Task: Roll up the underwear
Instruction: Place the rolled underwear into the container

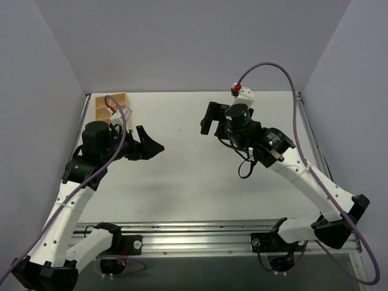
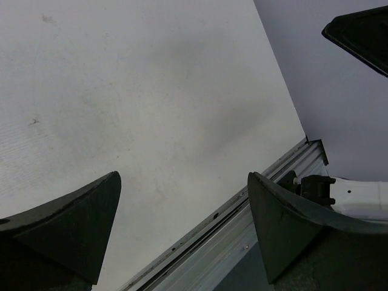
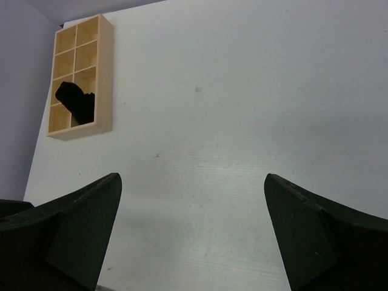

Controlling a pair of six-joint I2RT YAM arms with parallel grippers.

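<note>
The underwear (image 3: pixel 76 102) shows only in the right wrist view, as a black bundle sticking out of a compartment of the wooden tray (image 3: pixel 106 73) at the far left. In the top view my left arm covers that part of the wooden tray (image 1: pixel 112 102). My left gripper (image 1: pixel 148 145) hovers over the left of the table, open and empty (image 2: pixel 183 176). Over the middle-right, my right gripper (image 1: pixel 209 118) points toward the tray, open with only bare table between its fingers (image 3: pixel 192 177).
White table (image 1: pixel 188 176) enclosed by pale walls on three sides. A metal rail (image 2: pixel 242 242) runs along the near edge. Purple cables (image 1: pixel 273 66) loop above the right arm and along the left arm.
</note>
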